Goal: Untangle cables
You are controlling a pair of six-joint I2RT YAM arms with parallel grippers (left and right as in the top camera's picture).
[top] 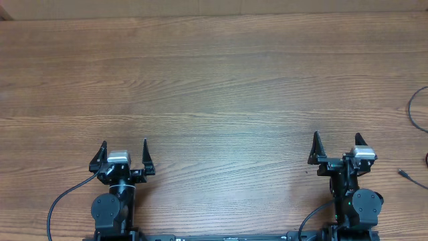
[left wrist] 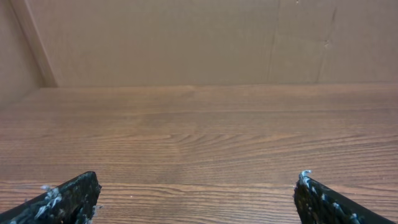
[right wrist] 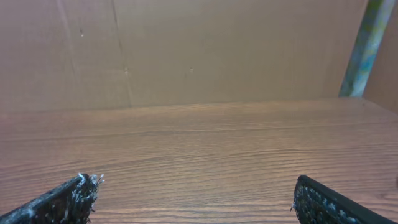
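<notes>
Only bits of the cables show, at the overhead view's far right edge: a thin black strand (top: 412,111) curving off the frame and a small plug end (top: 403,174) lying on the wood. My left gripper (top: 124,147) rests at the near left, open, nothing between its fingers (left wrist: 74,196). My right gripper (top: 338,139) sits at the near right, also open and empty, roughly a hand's width left of the plug end. Both wrist views show just bare wood between the black fingertips (right wrist: 71,196); no cable appears in them.
The wooden table (top: 214,80) spans the whole overhead view. A plain brown wall (left wrist: 186,37) stands behind its far edge, and a greenish upright strip (right wrist: 367,43) shows at the right. Thick black arm wires (top: 63,201) loop near the arm bases.
</notes>
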